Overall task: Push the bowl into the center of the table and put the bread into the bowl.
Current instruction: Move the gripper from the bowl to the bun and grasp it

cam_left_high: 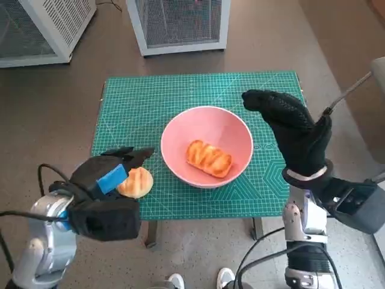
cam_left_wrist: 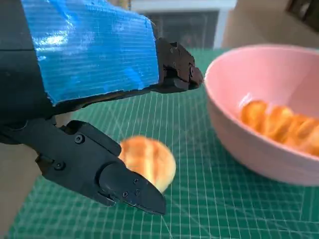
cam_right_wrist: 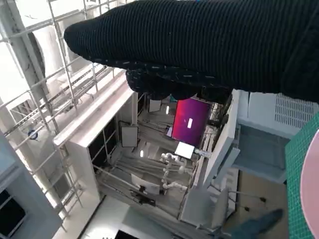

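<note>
Sitting near the middle of the table:
Bowl: the pink bowl stands upright on the green cutting mat, close to the centre of the table, a little toward 5 o'clock.
Inside the bowl: one long glazed bread lies on the bowl's floor, slightly toward the near wall.
Long bread axis: in the head view its long axis runs from about 10 o'clock to 4 o'clock; the striped top faces up.
Round bread: a round bun lies on the mat outside the bowl, at about 8 o'clock from it and near its rim but apart from it. It has no clear long axis; its brown top faces up.
Left hand: the left hand hovers over the round bun, fingers spread apart on both sides of it. In the left wrist view the bun shows between the black fingers, and the hand holds nothing.
Right hand: the right hand is raised at about 3 o'clock from the bowl, just beside its rim, fingers pointing toward 10 o'clock. It holds nothing; how far its fingers are parted I cannot tell.
</note>
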You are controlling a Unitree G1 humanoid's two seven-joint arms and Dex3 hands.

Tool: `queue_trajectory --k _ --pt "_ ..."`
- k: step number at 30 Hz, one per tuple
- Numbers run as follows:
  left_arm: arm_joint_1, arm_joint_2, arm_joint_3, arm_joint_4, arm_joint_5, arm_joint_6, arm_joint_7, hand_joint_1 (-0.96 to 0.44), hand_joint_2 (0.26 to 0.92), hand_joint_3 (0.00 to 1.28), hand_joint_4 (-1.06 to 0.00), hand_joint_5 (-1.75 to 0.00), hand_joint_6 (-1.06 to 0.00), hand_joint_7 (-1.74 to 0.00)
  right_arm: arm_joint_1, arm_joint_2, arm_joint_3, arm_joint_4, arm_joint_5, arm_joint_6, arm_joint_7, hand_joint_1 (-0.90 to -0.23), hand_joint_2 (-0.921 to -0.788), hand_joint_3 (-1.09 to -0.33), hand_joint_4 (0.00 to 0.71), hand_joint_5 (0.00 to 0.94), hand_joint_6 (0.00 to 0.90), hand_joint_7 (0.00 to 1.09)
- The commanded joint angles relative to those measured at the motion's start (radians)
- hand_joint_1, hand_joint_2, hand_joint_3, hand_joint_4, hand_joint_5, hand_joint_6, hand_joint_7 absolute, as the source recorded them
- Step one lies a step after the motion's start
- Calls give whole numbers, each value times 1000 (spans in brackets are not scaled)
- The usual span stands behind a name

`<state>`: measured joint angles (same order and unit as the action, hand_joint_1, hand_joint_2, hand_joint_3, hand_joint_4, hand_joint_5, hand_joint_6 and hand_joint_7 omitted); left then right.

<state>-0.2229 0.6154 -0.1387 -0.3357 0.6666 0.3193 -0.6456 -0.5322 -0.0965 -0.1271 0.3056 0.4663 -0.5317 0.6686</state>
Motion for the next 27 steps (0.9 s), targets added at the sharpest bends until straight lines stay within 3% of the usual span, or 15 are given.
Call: queue_trajectory --k 1,16,18,22,23,25,27 --pt "-42 -22 -36 80 13 17 24 -332 755 4 -251 -10 -275 -18 26 -9 0 -5 -7 14 7 -469 -921 -471 365 4 -1 615" --pt "-149 -73 -138 392 18 47 88 -52 786 14 -429 -43 -472 -73 34 -19 1 -20 -8 27 4 -458 -921 -474 366 4 -1 615" --pt "-158 -71 -147 422 20 47 94 -25 796 18 -477 -50 -522 -86 36 -20 1 -22 -8 28 2 -459 -921 -474 366 4 -1 615" --pt "-164 -55 -163 463 28 23 124 15 826 28 -697 -128 -671 -140 39 -20 1 -28 -8 34 0 -459 -921 -473 366 4 -1 615" --pt "-164 -51 -164 468 28 13 133 10 860 51 -705 -492 -622 -534 40 -20 1 -29 -8 35 -1 -459 -921 -473 366 4 -1 616" --pt "-157 -42 -156 466 21 -10 154 6 889 67 -713 -818 -590 -862 42 -19 1 -33 -9 37 -2 -459 -921 -475 365 3 -1 621" --pt "-143 -31 -141 438 10 -28 165 4 901 68 -728 -976 -593 -1010 44 -18 2 -37 -10 38 -4 -458 -921 -476 365 3 -1 626"
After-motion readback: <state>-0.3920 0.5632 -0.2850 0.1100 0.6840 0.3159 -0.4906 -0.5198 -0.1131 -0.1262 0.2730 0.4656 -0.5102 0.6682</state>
